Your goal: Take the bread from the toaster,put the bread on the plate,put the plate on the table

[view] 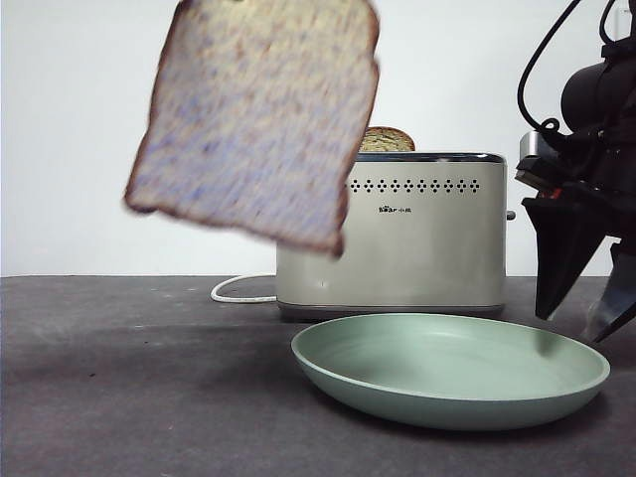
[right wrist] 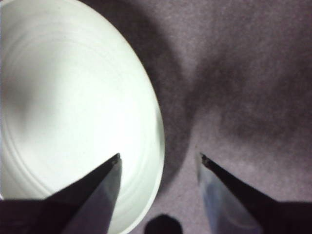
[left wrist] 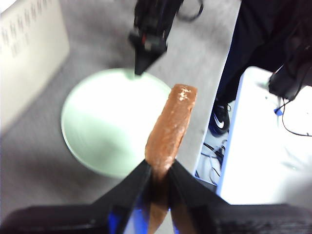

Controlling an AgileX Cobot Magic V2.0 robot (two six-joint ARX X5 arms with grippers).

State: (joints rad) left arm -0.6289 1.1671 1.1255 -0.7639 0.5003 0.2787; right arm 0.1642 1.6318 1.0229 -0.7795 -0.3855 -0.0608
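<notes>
I log the bread (view: 256,119) clamped in my left gripper (left wrist: 158,170), raised above the table (view: 129,397), its top cut off in the front view. My right gripper (right wrist: 158,161), jaws apart, straddles the plate (view: 452,393) rim. The toaster (view: 397,238) logo is too small to read; the toaster half-hides a second slice (view: 388,139).

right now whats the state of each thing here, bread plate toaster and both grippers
bread: out of the toaster, held in the air, tilted
left gripper: shut on the bread's crust edge
plate: flat on the table, nothing on it
toaster: upright behind the plate, second slice sticking out of a slot
right gripper: open, jaws straddling the plate's rim, not gripping
</notes>
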